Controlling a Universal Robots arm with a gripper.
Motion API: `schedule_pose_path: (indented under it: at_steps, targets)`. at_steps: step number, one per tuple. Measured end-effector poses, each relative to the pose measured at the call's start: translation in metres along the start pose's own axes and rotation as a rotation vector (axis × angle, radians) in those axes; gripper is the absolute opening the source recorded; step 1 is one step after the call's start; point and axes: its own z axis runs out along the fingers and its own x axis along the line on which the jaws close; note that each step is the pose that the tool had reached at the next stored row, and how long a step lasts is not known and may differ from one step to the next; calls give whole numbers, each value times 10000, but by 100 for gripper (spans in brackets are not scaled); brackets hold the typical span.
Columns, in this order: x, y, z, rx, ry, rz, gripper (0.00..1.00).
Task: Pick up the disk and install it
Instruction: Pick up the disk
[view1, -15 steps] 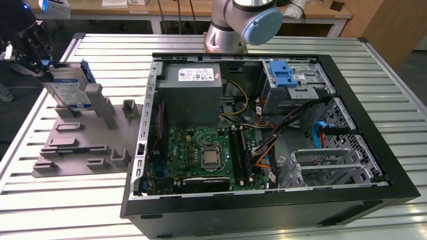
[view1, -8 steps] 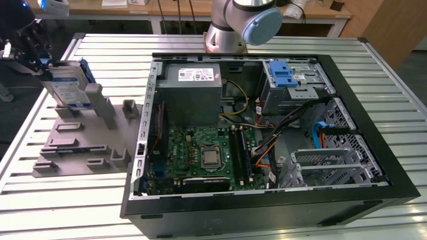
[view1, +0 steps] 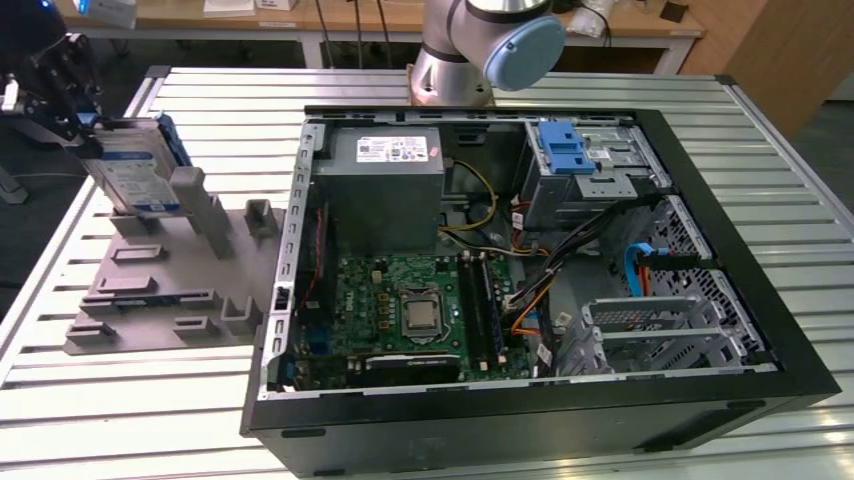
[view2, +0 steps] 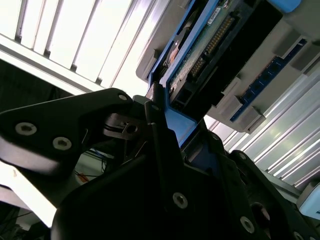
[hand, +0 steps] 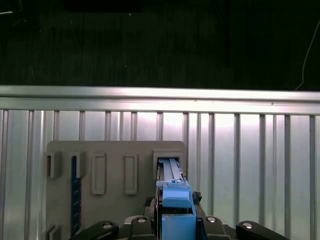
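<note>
The disk (view1: 134, 172), a silver drive with a blue-and-white label in a blue bracket, stands tilted on edge at the exterior view's far left. Its lower end sits at a slot of the grey holder plate (view1: 160, 285). My gripper (view1: 83, 125) grips its upper end from above. In the first wrist view the blue bracket of the disk (hand: 174, 197) runs from between my black fingers down to the slot in the holder plate (hand: 115, 150). In the second wrist view the gripper (view2: 167, 125) is shut on the blue frame of the disk (view2: 210, 45), whose circuit board faces the camera.
An open computer case (view1: 747, 250) lies on the slatted metal table (view1: 134, 400), to the exterior view's right of the holder. Inside are a grey power supply box (view1: 387, 190), a motherboard (view1: 407, 310), a drive cage with a blue latch (view1: 577, 150) and a silver cage (view1: 661, 330).
</note>
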Motion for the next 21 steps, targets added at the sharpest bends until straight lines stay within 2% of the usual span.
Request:
schedule_pose_path:
  at_steps: [21]
  targets:
    - [-1, 1, -71, 0, 0, 0, 36]
